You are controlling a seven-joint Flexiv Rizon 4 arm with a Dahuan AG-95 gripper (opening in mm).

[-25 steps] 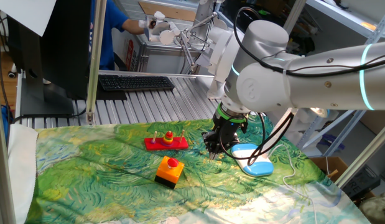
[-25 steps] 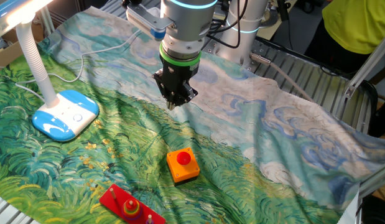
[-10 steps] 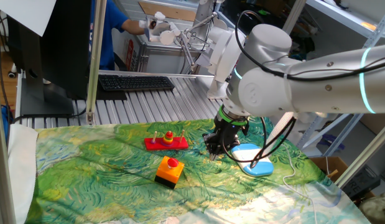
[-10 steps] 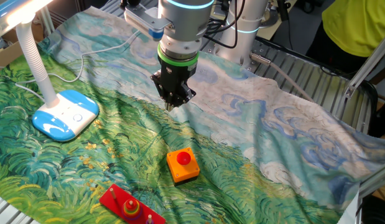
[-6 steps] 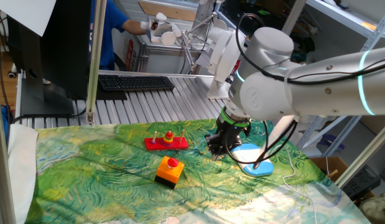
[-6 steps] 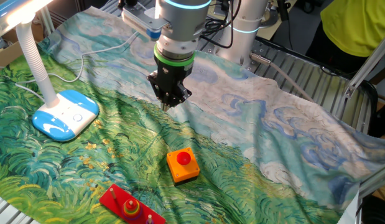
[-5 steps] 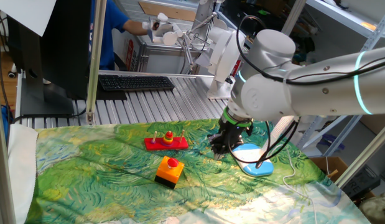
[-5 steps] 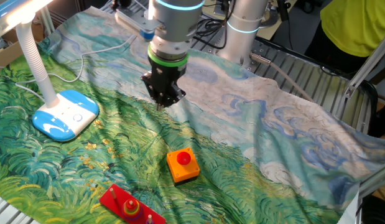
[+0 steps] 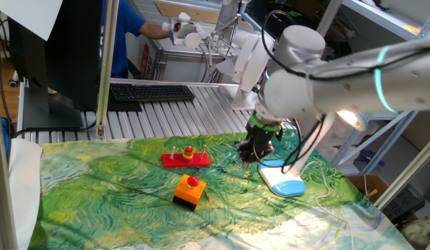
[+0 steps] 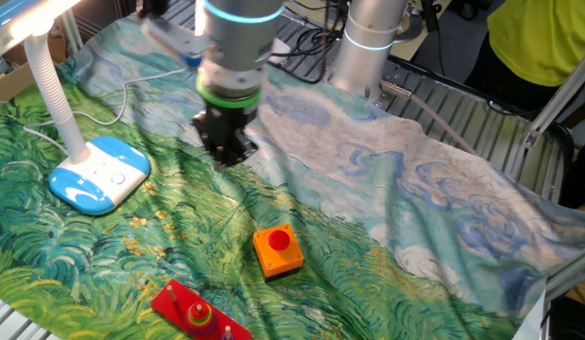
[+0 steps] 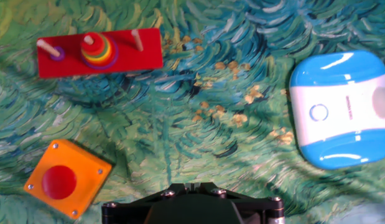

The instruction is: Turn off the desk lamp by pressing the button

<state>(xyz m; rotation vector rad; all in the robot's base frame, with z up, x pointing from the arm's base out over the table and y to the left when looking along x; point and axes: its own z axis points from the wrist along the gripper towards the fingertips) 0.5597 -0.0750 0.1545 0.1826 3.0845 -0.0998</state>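
The desk lamp's oval base (image 10: 98, 173), white with a light blue rim, lies on the painted cloth; its bendy neck (image 10: 56, 90) rises to a lit head (image 9: 348, 118). The base also shows in both fixed views (image 9: 283, 182) and at the right of the hand view (image 11: 338, 109). The button (image 11: 318, 112) shows as a faint ring on the white top. My gripper (image 10: 226, 156) hangs above the cloth to one side of the base, apart from it. It also shows in both fixed views (image 9: 249, 157). In the hand view my gripper (image 11: 186, 185) has its fingertips together, holding nothing.
An orange-yellow box with a red knob (image 10: 277, 249) sits on the cloth, and a red ring-stacker board (image 10: 193, 314) lies near the front edge. Both show in the hand view, the box (image 11: 66, 177) and the board (image 11: 99, 51). The lamp's cable (image 10: 164, 71) runs across the cloth.
My gripper has moved across the cloth toward the lamp base, faster in the last half second. The lamp, box and stacker have not moved.
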